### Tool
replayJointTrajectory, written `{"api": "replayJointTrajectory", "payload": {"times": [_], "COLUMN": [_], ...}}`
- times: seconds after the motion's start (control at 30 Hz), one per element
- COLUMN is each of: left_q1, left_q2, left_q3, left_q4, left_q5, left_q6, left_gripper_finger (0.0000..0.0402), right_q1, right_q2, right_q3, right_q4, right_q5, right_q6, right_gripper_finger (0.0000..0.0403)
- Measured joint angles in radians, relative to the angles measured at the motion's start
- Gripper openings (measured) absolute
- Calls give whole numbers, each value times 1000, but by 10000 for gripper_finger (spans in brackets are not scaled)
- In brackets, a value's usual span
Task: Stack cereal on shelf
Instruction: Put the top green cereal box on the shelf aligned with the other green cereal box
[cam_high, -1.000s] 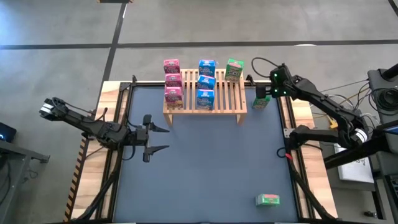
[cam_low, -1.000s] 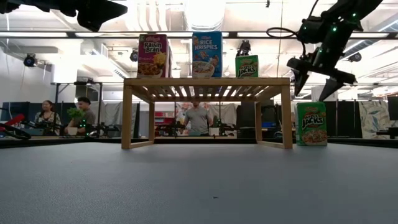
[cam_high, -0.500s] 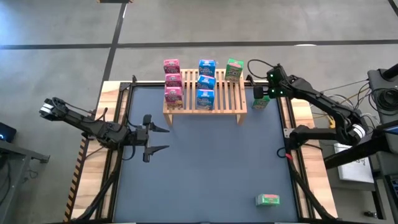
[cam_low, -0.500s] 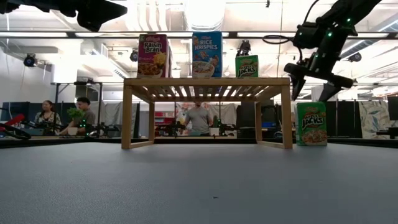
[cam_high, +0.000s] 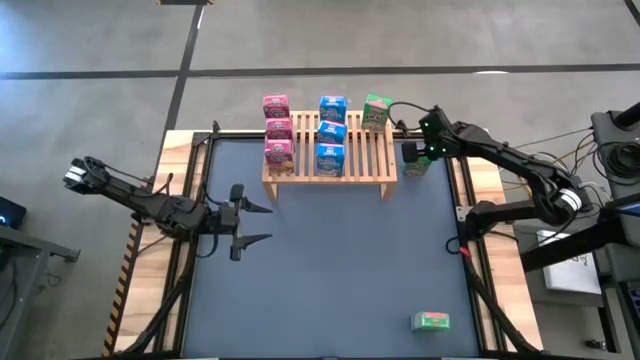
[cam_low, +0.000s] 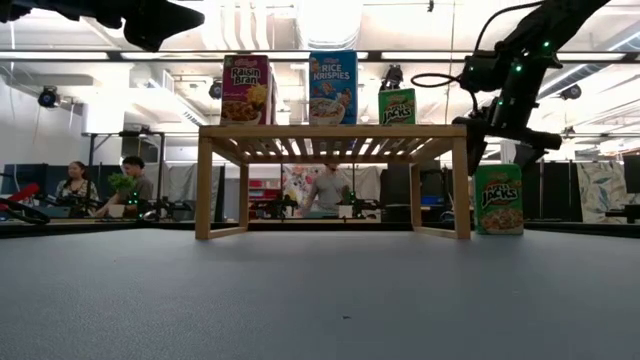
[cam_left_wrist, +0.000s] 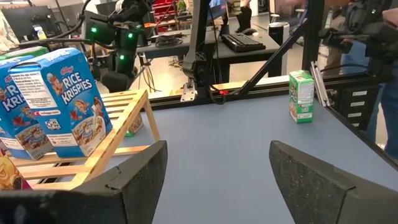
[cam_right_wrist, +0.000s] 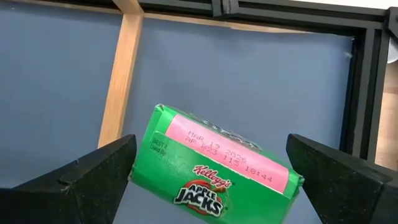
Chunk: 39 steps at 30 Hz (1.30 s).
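Blue table (cam_high: 330, 260), upright green cereal box (cam_right_wrist: 214, 168)

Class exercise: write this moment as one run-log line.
right gripper: open, above upright green cardboard cereal box beside light wooden slatted rack | left gripper: open, waiting | second green box: on table

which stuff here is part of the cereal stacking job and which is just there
Part of the job:
- shelf
- pink boxes, blue boxes, green box on shelf
- standing green box under open right gripper
- other standing green box

Just there:
- left gripper, idle
- people behind
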Motion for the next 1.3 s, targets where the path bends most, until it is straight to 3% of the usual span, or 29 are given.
{"api": "replayJointTrajectory", "payload": {"times": [0.93, 1.3], "left_q1": [0, 0], "left_q2": [0, 0], "left_q3": [0, 0], "left_q4": [0, 0], "left_q5": [0, 0], "left_q6": [0, 0], "left_gripper_finger": [265, 265], "right_q1": [0, 0], "right_q2": [5, -9], "right_q3": [0, 1], "right_q4": [-4, -14], "right_q5": [2, 2], "right_q6": [-14, -21], "right_gripper_finger": [398, 327]}}
